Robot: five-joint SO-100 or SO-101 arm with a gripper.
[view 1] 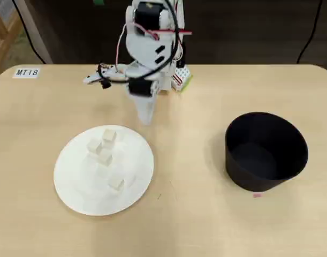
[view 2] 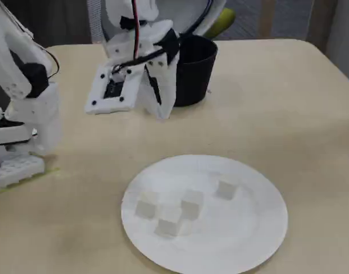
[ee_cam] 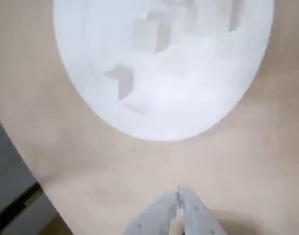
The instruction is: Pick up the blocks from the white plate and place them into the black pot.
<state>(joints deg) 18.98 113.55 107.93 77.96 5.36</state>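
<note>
On the tabletop [view 1: 206, 225] in the overhead view, the white plate [view 1: 77, 187] lay at the left and the black pot [view 1: 266, 152] stood well apart at the right. Four blocks [view 1: 115, 183] rested on the plate, three clustered near its upper part and one apart, lower down. Between plate and arm base, the pincer [view 1: 145, 118] hung above bare wood, short of the plate's rim. Seen from the wrist, the pincer [ee_cam: 179, 205] had its jaws pressed together, holding nothing.
</note>
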